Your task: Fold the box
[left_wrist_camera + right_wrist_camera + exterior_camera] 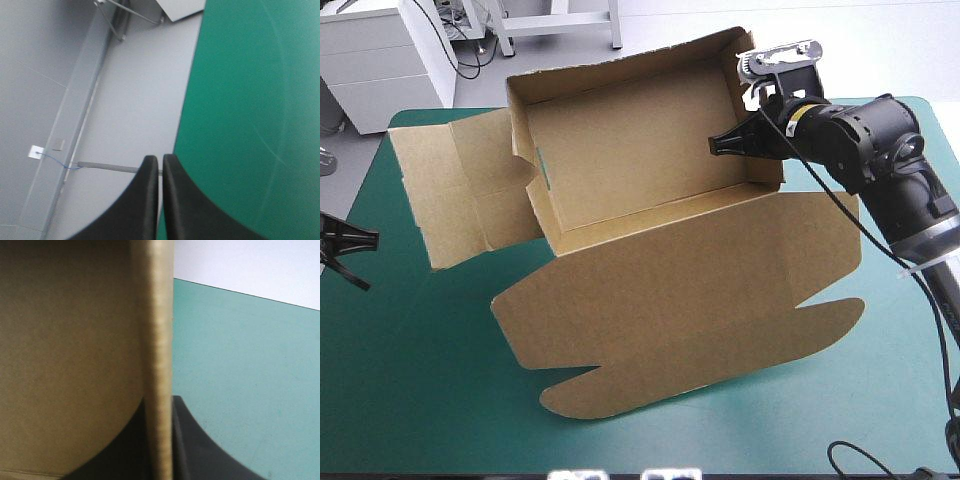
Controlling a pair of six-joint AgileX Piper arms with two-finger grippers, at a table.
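- box (640, 140) lid hangs open at 6 o'clock.
- 3 o'clock wall is clamped by right gripper (718, 146).
- left gripper (365, 239), 9 o'clock, is closed, empty.

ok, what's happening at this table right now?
The right arm's jaws are shut on the right wall of the brown box, an open tray with its lid hanging open above the teal-green cover. The left end flaps are not yet tucked. The left arm's jaws sit shut and empty at the table's left edge.
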